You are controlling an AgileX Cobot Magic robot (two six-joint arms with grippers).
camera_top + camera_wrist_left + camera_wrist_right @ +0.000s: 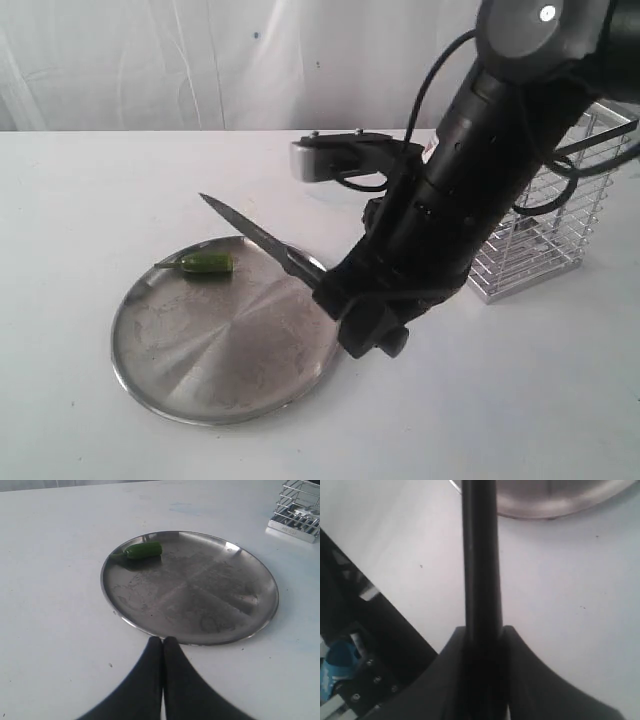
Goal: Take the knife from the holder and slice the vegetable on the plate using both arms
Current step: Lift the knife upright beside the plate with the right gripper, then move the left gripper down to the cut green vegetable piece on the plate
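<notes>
**Status.** The right gripper [483, 632] is clenched on the round handle of the knife [255, 232]. The blade projects forward from it, raised at a slant over the plate [230, 345]. The holder [545, 230] stands behind this gripper, well apart. The left gripper [163, 642] is clenched on nothing, with the plate rim just ahead of its tips. The pepper [205, 263] lies on the plate near the rim farthest from both grippers, roughly under the blade's forward end. Nothing touches it.

**Hazards.**
1. The pepper is unrestrained on polished steel. A downward cut is likely to roll or skid it toward the rim and off onto the counter [90, 200].
2. The handle is round. Side load on the blade can twist it in the grip and turn the edge off line.
3. The plate is loose and may slide under pressure.
4. The left gripper must cross the plate to pin the pepper. A careless approach risks contact with the blade.
</notes>
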